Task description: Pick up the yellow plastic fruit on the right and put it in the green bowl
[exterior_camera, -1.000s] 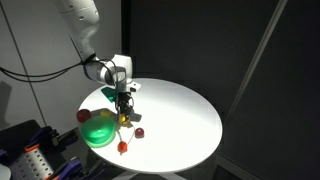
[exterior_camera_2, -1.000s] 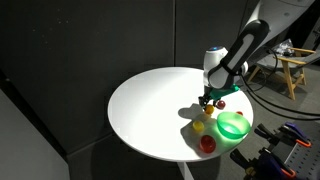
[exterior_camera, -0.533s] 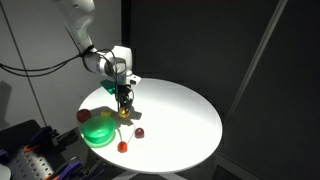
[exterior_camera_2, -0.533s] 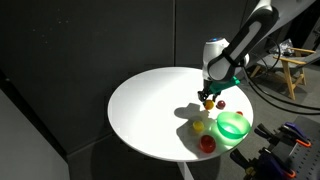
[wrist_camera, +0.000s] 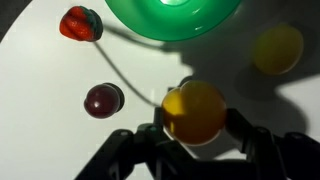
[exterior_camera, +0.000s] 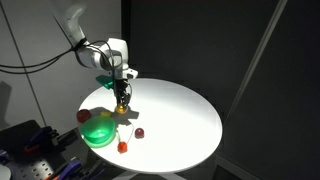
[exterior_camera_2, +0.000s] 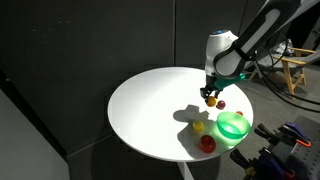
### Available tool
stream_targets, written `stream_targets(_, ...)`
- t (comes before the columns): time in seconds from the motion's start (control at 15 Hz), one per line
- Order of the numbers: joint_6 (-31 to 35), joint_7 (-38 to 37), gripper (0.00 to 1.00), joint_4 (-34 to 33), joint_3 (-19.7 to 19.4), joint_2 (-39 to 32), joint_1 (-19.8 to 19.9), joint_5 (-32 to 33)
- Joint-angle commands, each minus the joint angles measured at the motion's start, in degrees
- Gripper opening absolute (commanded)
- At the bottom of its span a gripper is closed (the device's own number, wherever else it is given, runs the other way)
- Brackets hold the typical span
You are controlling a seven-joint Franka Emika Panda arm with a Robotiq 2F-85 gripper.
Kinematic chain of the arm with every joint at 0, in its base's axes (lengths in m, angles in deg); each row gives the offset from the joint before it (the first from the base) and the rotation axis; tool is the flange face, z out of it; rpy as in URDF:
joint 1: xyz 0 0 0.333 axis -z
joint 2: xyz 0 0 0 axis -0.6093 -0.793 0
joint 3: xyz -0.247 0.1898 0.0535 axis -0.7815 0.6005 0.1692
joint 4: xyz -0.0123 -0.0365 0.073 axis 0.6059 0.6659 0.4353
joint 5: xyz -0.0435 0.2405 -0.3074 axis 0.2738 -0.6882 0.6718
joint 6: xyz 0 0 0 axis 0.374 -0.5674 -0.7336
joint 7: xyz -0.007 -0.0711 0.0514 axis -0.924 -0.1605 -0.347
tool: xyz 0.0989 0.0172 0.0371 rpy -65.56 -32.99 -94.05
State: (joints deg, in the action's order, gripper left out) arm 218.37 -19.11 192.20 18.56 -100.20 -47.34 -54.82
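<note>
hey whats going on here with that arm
The robot arm has its jaws shut on the yellow plastic fruit, holding it in the air above the white table. The green bowl sits close by on the table; the fruit is not in it yet. A second yellow piece and a dark red piece lie near the bowl.

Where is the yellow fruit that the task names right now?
The yellow fruit is clamped in the gripper, above the table, near the green bowl. In the wrist view it sits low centre, with a dark red piece to its left.
</note>
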Motion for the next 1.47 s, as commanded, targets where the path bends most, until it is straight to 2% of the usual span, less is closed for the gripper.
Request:
stream_targets(0.0, 0.0, -0.5, 0.39, 4.7, 0.3, 6.0, 0.1, 2.1)
stream_targets(1.07, -4.1, -0.5, 0.39, 17.0, 5.6, 20.3, 2.7, 1.9)
stream_targets(1.4, -3.4, -0.3, 0.39, 21.1, 7.4, 23.5, 4.1, 1.6)
